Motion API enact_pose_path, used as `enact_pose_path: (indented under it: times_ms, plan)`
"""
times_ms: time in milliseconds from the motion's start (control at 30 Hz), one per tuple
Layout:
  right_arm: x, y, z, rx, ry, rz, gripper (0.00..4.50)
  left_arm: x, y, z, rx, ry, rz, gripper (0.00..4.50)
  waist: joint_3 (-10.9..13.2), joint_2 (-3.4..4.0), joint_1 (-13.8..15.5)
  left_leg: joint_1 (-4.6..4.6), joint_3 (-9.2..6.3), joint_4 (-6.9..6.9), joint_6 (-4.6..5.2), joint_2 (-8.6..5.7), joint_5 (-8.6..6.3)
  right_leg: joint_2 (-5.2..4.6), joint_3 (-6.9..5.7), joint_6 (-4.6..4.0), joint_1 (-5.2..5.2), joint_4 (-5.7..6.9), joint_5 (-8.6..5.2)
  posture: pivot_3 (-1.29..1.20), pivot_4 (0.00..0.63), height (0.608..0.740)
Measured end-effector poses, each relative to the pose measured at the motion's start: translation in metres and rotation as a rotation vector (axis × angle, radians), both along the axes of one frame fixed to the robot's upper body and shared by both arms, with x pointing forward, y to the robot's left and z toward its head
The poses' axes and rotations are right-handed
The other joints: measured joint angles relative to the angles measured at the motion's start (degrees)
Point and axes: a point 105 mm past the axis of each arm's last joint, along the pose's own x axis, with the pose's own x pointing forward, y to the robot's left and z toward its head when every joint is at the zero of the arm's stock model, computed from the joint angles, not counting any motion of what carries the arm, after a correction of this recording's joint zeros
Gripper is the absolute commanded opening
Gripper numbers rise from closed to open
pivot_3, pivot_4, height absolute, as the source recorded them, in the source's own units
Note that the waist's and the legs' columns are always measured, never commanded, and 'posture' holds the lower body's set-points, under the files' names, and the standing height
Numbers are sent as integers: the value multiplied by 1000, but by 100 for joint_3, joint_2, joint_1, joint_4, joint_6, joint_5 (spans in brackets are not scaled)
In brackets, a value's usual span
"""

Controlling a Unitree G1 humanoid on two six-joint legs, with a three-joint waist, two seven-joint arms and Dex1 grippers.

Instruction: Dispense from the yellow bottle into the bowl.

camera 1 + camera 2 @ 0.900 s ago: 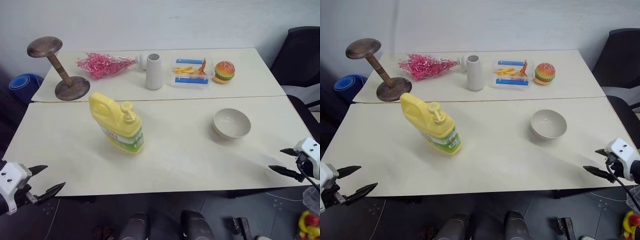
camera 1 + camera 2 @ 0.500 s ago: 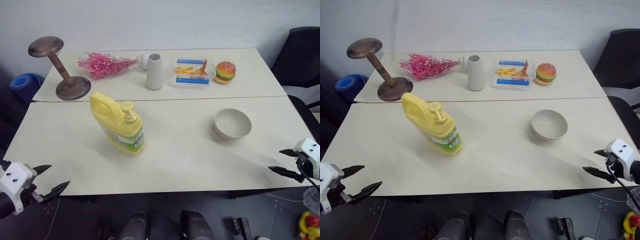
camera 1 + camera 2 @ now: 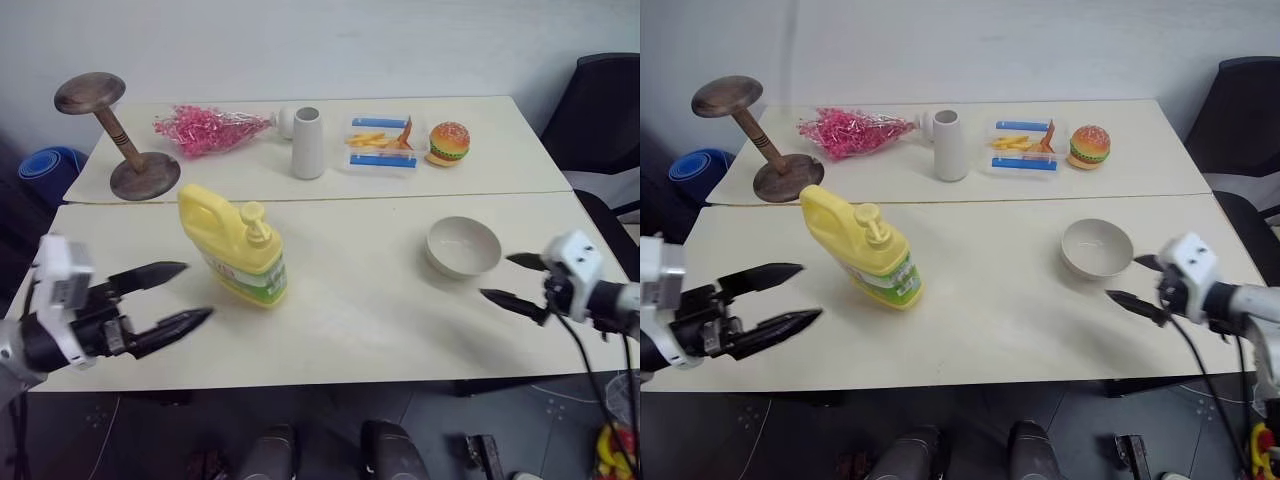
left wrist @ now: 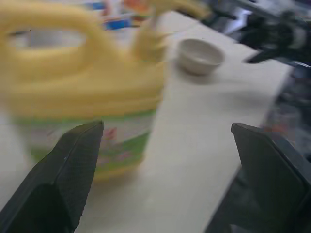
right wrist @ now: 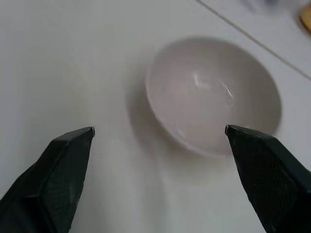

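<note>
The yellow bottle (image 3: pixel 235 244) stands upright on the near counter (image 3: pixel 350 320), toward its left side, pump top up. The bowl (image 3: pixel 464 246) sits well apart on the right, empty. The left gripper (image 3: pixel 184 295) hovers just beside the bottle, fingers (image 3: pixel 150 275) spread wide, holding nothing. The right gripper (image 3: pixel 512 281) hangs near the bowl, its fingers also wide and empty.

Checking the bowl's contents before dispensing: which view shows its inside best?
The right wrist view: the bowl sits close between open fingers, its inside looking empty. The eye views show it small, beside the right gripper; the left wrist view, distant and blurred.
</note>
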Motion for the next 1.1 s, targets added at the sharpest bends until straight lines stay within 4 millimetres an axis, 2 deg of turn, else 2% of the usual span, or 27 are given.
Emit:
enact_pose_path:
  times_ms: [100,200,300,433,567,867,1067,1100]
  plan:
    - [7,20,1,0,6,-25,4500,-2,-11,5,79,7,-96,4474,2,3,5,-2,1,-2,0,-1,0,31,0,-3,-2,-1,-1,0,150,740]
    - [16,39,-7,-40,30,-54,4500,-2,-15,15,163,12,-201,4474,5,4,5,-4,3,-5,0,0,0,44,1,-8,-8,-1,-4,0,150,740]
    - [24,48,-17,-52,46,-93,3866,3,-16,22,195,-3,-267,4500,7,7,18,-6,2,-9,1,-2,0,48,-2,-11,-13,3,-6,0,150,740]
    - [36,54,-20,-48,31,-142,2495,15,-20,29,194,-37,-301,4500,9,8,-2,-10,3,-8,1,1,1,56,-5,-10,-16,27,-5,0,150,740]
    - [47,52,-20,-61,18,-189,2495,18,-28,32,166,-57,-340,4500,11,8,-16,-11,12,-9,1,3,1,59,-9,-9,-24,33,-5,0,150,740]
    - [52,42,-38,-75,76,-238,2495,19,-34,24,153,-41,-369,4500,11,7,-10,-11,19,-1,1,7,1,63,-9,-9,-30,50,-5,0,150,740]
    - [61,39,-44,-65,79,-265,2495,23,-33,30,175,-90,-362,4500,12,6,-14,-12,23,-2,0,7,2,65,-7,-9,-37,57,-5,0,150,740]
    - [62,38,-45,-66,78,-268,2309,24,-34,30,176,-91,-363,4500,12,6,-14,-12,23,-2,0,7,2,65,-7,-9,-37,58,-5,0,150,740]
